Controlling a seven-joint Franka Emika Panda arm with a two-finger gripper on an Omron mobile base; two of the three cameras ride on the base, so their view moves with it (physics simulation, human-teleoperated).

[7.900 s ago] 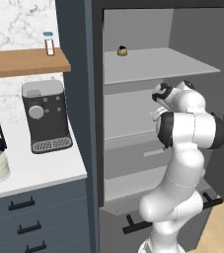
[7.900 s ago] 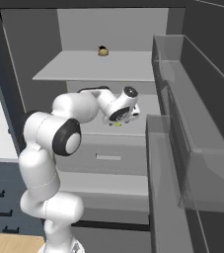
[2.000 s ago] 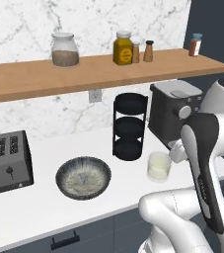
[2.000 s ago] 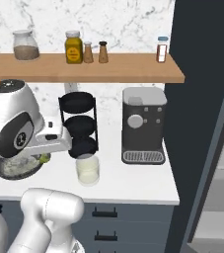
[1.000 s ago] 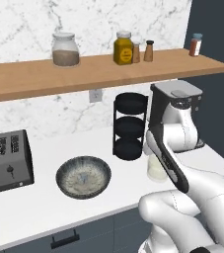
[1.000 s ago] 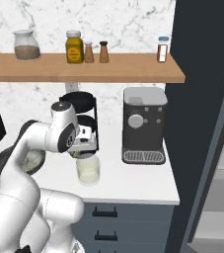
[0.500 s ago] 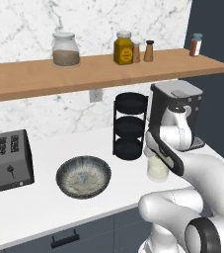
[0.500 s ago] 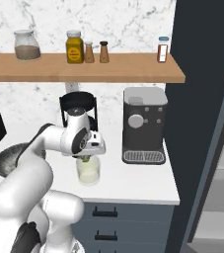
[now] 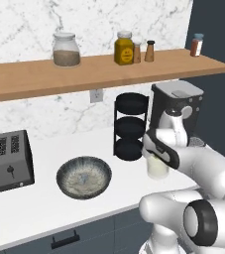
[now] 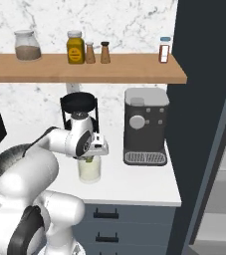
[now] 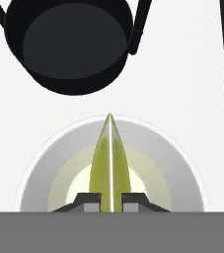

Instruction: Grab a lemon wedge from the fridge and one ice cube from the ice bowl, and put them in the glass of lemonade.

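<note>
Change since a moment before: the hand was already right above the glass of lemonade (image 10: 89,170) and only shifted slightly; before that, the hand was off toward the ice bowl side of the counter; earlier it had been reaching into the fridge, and the base had since driven over to the counter.
Gripper: the gripper (image 11: 110,198) was clenched on the lemon wedge (image 11: 110,163), its two dark fingertips (image 11: 91,199) pinching the wedge from either side, thin edge facing the camera.
Lemon wedge: yellow-green, held pointing down out of the hand, directly over the mouth of the glass; whether its tip touched the liquid I could not tell.
Glass of lemonade: straight below the hand, upright on the white counter (image 9: 39,198), pale liquid inside; in the left base view the glass (image 9: 157,167) sat partly behind the arm's wrist.
Black rack: the three-tier rack (image 9: 130,126) stood just beyond the hand, near the glass; its top dish (image 11: 70,42) showed ahead of the wedge in the hand view.
Coffee machine: the coffee machine (image 10: 145,125) stood off to one side of the hand, near the glass but apart from it.
Ice bowl: the ice bowl (image 9: 84,177) sat well away from the hand on the other side, beside the toaster (image 9: 5,161).
Shelf: the wooden shelf (image 10: 84,68) ran above the hand, carrying jars and shakers.
</note>
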